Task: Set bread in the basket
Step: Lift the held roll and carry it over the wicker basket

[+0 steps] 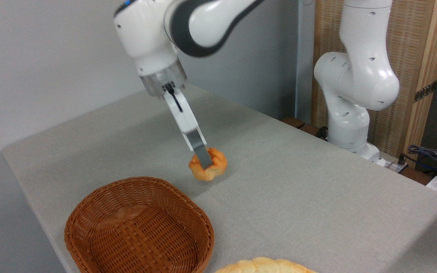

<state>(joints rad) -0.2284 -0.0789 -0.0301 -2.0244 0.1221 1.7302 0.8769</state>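
Basket lay below-left of our pincer, well apart across the counter; we judged the pincer pinching the small orange bun, seemingly lifted.

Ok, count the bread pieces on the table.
2. The small orange bun sits mid-table at the gripper; a pale scalloped loaf is cut off by the bottom edge, right of the basket.

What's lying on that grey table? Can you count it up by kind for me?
Bread: 2, the small orange bun at the gripper and a pale loaf cut off by the bottom edge.
Baskets: 1, the brown wicker basket, with nothing in it.
Total: 3 things.
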